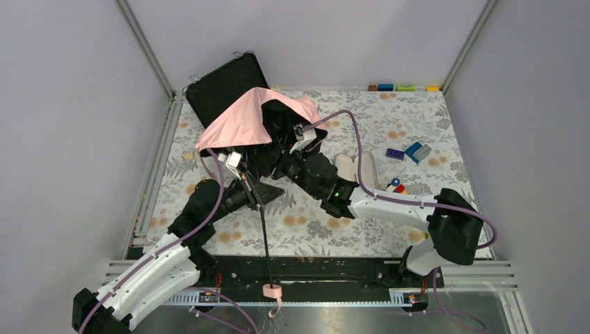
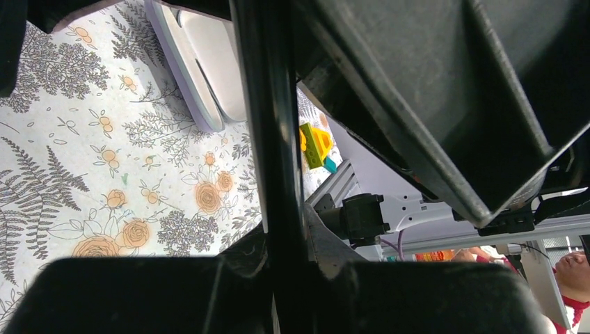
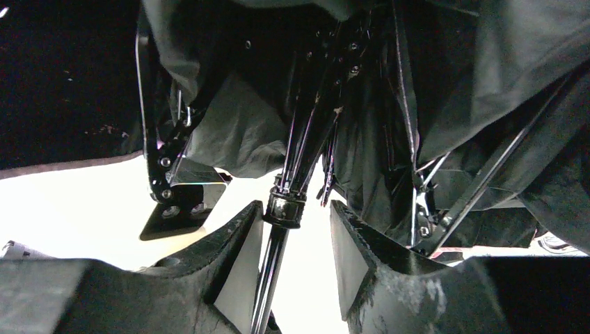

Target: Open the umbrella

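Observation:
The umbrella's pale pink canopy is partly spread at the back of the table, its black inner side filling the right wrist view. Its thin black shaft runs toward the near edge and ends in the small pink handle. My left gripper is shut on the shaft just below the canopy. My right gripper sits under the canopy with its jaws apart around the shaft. The shaft's black collar rests against the left finger, with a gap to the right finger.
An open black case stands at the back left behind the canopy. An open lilac-grey glasses case lies right of the arms, also the glasses case in the left wrist view. Toy bricks lie at the right, and more coloured blocks line the back wall.

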